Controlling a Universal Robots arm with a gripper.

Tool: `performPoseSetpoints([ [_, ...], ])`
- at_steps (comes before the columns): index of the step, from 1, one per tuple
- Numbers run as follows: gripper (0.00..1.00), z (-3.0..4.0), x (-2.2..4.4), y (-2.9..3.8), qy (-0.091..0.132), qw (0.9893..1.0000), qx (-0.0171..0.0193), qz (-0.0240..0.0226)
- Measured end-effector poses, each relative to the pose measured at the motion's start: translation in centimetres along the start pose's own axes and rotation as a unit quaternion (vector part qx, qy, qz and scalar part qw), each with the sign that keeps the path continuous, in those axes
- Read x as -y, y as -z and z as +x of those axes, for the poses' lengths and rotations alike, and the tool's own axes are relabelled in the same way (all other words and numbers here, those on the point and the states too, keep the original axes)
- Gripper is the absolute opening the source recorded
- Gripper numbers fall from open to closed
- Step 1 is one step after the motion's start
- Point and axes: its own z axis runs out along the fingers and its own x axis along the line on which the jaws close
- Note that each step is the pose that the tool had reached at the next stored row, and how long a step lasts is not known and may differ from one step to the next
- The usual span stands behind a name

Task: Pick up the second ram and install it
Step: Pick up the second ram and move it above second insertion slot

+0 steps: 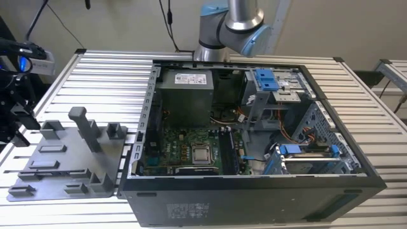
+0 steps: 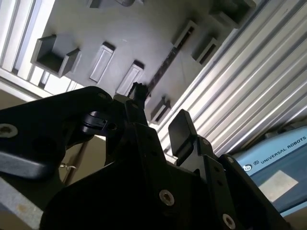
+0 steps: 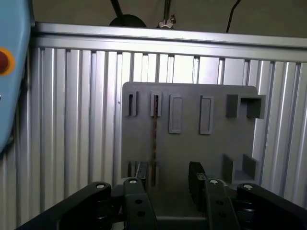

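The second ram [image 3: 154,136] stands on edge in the slots of the grey fixture plate [image 3: 192,143], a thin dark strip running along the plate. The second wrist view shows the same ram [image 2: 165,64] as a dark line between two slot blocks. My gripper [image 3: 169,175] hangs above the plate's near end. It is open, with nothing between its black fingers [image 3: 196,175]. The stick's line passes between them, closer to one finger. In the second wrist view the gripper [image 2: 160,110] is apart from the stick, one fingertip over its near end.
The exterior view has the fixture plate [image 1: 64,164] with its upright posts on the ribbed table at the left. The open computer case [image 1: 254,191] sits beside it, motherboard and processor socket [image 1: 202,155] exposed. The arm's base [image 1: 232,21] stands behind the case.
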Motion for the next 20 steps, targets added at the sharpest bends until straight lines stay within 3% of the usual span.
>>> performPoseSetpoints([
  [4,0.48,0.04,-0.01,-0.55,0.0,1.0,-0.0001,0.0024],
  [11,0.48,0.12,0.0,-1.38,0.0,1.0,-0.0005,0.0026],
  [20,0.48,0.2,0.0,-2.44,0.0,1.0,-0.0064,0.0023],
])
